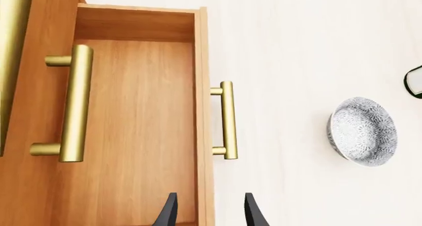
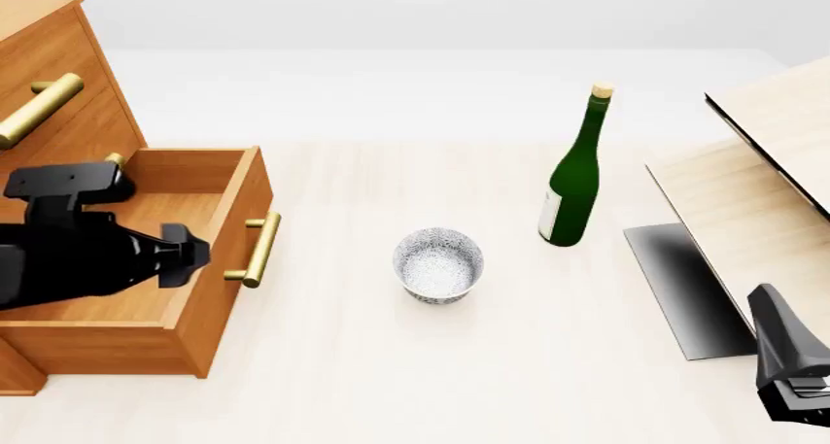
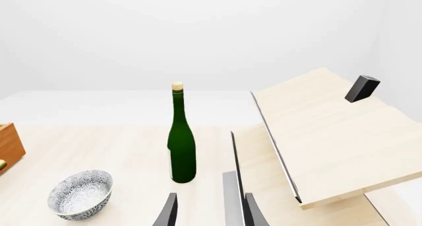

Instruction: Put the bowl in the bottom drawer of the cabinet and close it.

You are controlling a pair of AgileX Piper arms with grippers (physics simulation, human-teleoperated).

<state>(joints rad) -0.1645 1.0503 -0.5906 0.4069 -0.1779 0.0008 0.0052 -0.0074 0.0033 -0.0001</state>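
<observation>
The cabinet (image 2: 52, 94) stands at the table's left with its bottom drawer (image 2: 194, 298) pulled out and nothing showing inside it. The drawer's brass handle (image 2: 259, 250) faces the bowl (image 2: 438, 264), a small speckled silvery bowl that stands upright on the table a short way to the right. My left arm (image 2: 91, 255) hangs over the open drawer. In the left wrist view my left gripper (image 1: 209, 216) is open above the drawer's front wall (image 1: 203, 87), holding nothing, with the bowl (image 1: 362, 132) off to the side. My right gripper (image 3: 209, 213) is open and empty, well apart from the bowl (image 3: 80, 194).
A tall green bottle (image 2: 574, 172) stands right of the bowl. A pale plywood structure with a dark panel (image 2: 752, 191) fills the right side, with my right arm (image 2: 791, 366) at its front. Another drawer handle (image 1: 72, 102) sticks out above the open drawer.
</observation>
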